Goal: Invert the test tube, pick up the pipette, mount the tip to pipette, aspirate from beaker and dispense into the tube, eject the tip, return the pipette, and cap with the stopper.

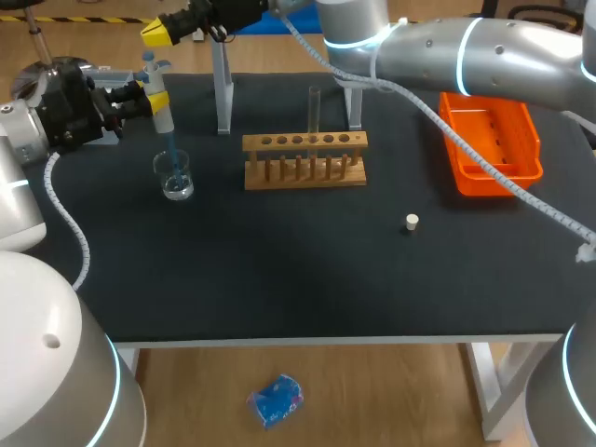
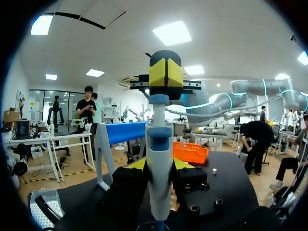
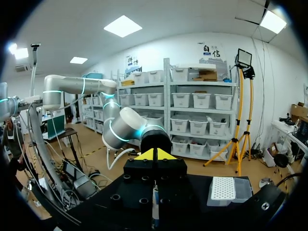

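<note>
- Pipette (image 1: 160, 104) stands upright at the upper left of the head view. The left gripper (image 1: 147, 96) has its fingers clamped on the body from two sides.
- Its blue tip (image 1: 172, 149) dips into the glass beaker (image 1: 175, 179) on the dark tabletop (image 1: 298, 279).
- The right gripper (image 1: 160, 33), on the arm coming in from the upper right, sits just above the pipette's top with its yellow fingers pressed together.
- A test tube (image 1: 315, 107) stands upright in the wooden rack (image 1: 270, 177) at centre. The white stopper (image 1: 412, 222) lies alone at lower right of the rack, and an orange tray (image 1: 489, 149) is at the right.
- Left wrist view: the left gripper (image 2: 159, 168) holds the pipette (image 2: 159, 144) between its fingers. The pipette body has a dark blue panel, but any print on it is too small to read. The right gripper (image 2: 166, 72), fingers together, is just above the plunger button (image 2: 159, 99). The orange tray (image 2: 190, 151) and stopper (image 2: 214, 170) lie ahead.
- Right wrist view: the right gripper (image 3: 154, 155) has its fingers together, with the pipette (image 3: 155, 204) just under them and a white tip box (image 3: 224, 188) beside.
</note>
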Motion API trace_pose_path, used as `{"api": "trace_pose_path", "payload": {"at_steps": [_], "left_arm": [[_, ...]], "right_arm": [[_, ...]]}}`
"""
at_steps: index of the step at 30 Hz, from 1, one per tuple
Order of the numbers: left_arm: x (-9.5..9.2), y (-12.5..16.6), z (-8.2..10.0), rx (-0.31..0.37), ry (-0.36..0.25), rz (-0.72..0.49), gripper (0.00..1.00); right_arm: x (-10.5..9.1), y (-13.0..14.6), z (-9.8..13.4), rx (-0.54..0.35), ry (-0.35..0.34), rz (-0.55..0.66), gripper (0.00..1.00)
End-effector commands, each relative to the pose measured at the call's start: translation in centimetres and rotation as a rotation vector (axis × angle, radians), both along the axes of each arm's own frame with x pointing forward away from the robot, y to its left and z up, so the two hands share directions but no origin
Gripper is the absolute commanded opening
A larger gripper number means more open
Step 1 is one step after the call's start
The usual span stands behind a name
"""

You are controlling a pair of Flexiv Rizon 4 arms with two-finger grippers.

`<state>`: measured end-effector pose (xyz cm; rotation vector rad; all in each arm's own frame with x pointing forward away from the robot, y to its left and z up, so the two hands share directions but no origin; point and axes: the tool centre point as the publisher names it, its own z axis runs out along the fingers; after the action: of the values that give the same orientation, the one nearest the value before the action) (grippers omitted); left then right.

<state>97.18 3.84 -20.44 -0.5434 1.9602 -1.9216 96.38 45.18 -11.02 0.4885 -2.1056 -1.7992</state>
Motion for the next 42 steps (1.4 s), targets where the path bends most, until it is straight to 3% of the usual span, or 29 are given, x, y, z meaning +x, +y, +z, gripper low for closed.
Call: {"api": "trace_pose_path", "payload": {"at_steps": [1, 42], "left_arm": [[0.0, 0.0, 0.0, -0.001, -0.002, 0.001, 0.00], [0.0, 0.0, 0.0, -0.001, -0.002, 0.001, 0.00]], "right_arm": [[0.6, 0.4, -0.7, 0.007, 0.017, 0.054, 0.00], [0.9, 0.5, -2.8, 0.005, 0.062, 0.059, 0.00]]}}
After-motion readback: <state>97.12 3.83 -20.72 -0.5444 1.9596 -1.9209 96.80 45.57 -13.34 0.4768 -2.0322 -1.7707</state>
